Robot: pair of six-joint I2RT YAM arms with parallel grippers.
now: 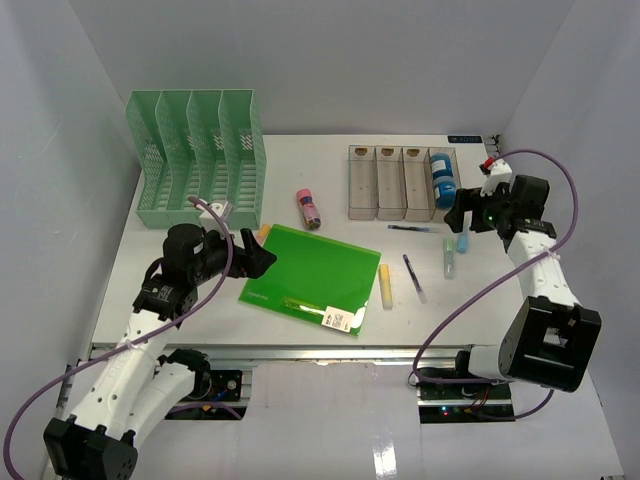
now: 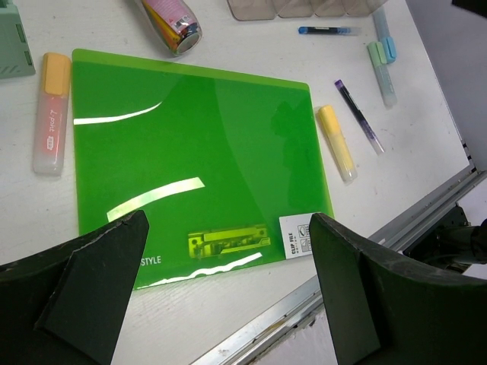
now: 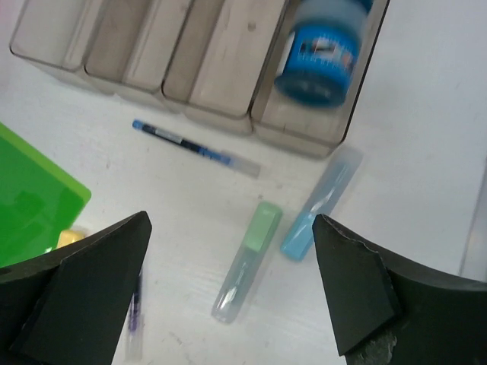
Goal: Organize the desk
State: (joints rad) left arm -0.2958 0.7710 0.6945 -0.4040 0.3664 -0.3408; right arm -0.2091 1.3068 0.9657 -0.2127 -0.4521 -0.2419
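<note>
Left pincer (image 2: 228, 228): jaws fully wide, nothing gripped. It hovers over the near edge of a green clip file (image 2: 198, 152) lying flat on the desk (image 1: 310, 165). The file's clip sits between the fingers, and its white label (image 2: 298, 236) is just inside the right-hand one. Past the left-hand finger, just beside the file's edge, is an orange highlighter (image 2: 52, 114). Ahead, beyond the file's far edge, a pink tube (image 2: 173, 19) lies on its side. Out past the right-hand finger are a yellow highlighter (image 2: 337, 143) and then a purple pen (image 2: 359, 118).

Right pincer (image 3: 230, 228): jaws wide apart, empty, above the desk. Ahead between the fingers, a green-capped marker (image 3: 245, 266) and a blue-capped marker (image 3: 319, 201) lie near each other, not touching. Further ahead is a blue pen (image 3: 194, 148), then a clear four-compartment tray (image 3: 173, 65). A blue jar (image 3: 319, 65), blurred, lies in its end compartment on the right-finger side.

The desk is the white top under both pincers, with a metal rail (image 1: 300, 352) behind them. A green file rack (image 1: 200, 160) stands ahead of the left pincer.
</note>
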